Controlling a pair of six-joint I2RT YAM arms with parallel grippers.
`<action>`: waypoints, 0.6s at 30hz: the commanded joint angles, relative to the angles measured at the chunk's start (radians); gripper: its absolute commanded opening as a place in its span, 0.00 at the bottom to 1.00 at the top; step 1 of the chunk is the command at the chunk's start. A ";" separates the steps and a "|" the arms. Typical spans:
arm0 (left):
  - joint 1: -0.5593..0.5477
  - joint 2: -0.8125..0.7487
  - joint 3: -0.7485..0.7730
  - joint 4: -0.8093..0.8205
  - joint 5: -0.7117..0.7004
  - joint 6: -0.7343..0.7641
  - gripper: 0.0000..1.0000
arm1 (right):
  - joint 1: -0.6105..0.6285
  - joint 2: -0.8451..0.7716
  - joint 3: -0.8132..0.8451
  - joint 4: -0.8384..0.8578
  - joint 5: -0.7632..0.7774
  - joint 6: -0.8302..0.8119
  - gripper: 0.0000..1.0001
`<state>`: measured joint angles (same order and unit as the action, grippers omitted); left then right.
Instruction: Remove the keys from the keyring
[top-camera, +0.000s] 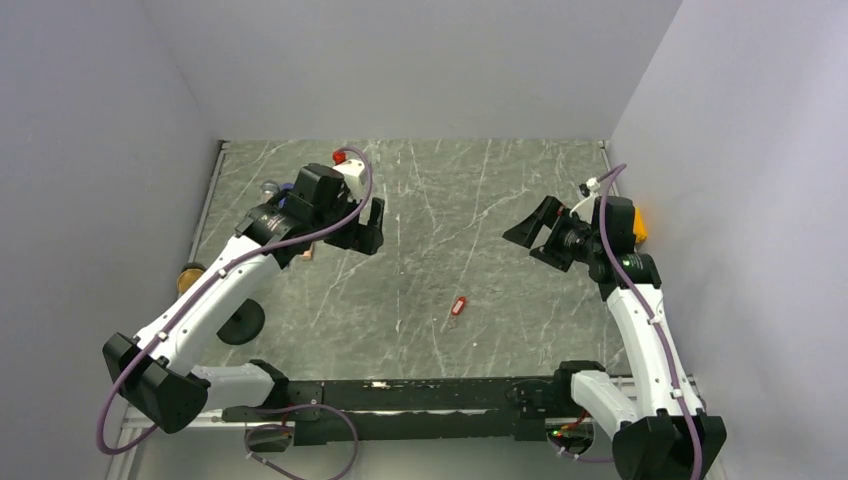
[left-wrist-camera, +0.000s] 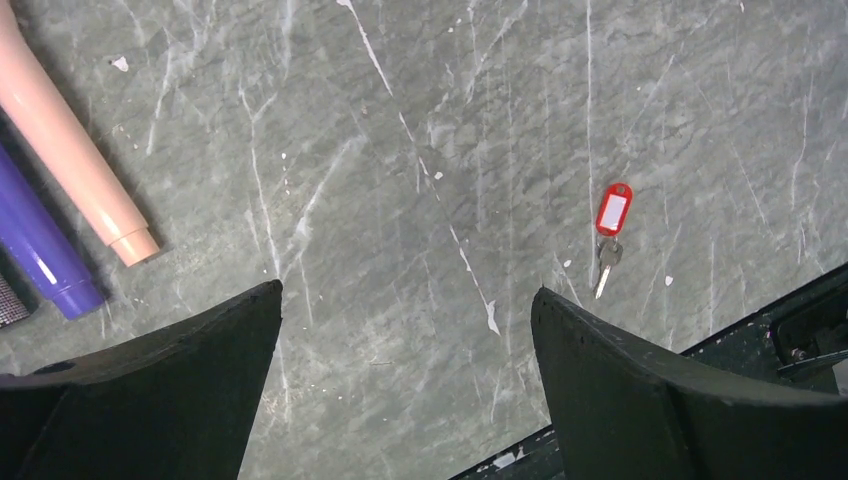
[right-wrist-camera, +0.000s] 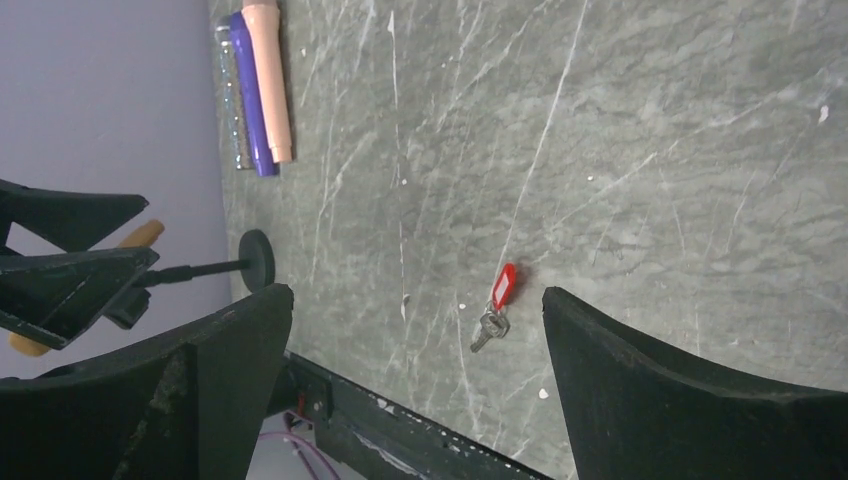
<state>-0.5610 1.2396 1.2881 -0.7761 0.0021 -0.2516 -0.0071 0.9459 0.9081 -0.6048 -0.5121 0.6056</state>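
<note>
Keyring (top-camera: 458, 306) (key attached) flat on marble table (top-camera: 430, 200), untouched

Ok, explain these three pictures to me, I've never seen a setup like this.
Two robot arms are bolted at the near edge of a marble-look table. One picture looks down from above; the other two come from cameras on each wrist, so the dark shapes at the bottom are that arm's own fingers. The left gripper and right gripper are both open and hold nothing. On the table lies a keyring with a red tag and a small key. Pink and purple tubes lie by the left arm.
</note>
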 joint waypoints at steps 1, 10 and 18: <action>-0.023 -0.002 -0.004 0.008 0.015 0.023 0.99 | 0.001 -0.014 -0.033 0.031 -0.053 0.010 1.00; -0.080 0.022 -0.023 0.006 0.062 0.018 0.96 | 0.183 0.047 -0.169 0.156 -0.070 0.077 1.00; -0.109 0.023 -0.033 -0.005 0.061 0.016 0.94 | 0.304 0.175 -0.257 0.319 -0.070 0.121 0.91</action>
<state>-0.6590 1.2743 1.2629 -0.7906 0.0475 -0.2481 0.2665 1.0786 0.6777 -0.4320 -0.5598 0.6895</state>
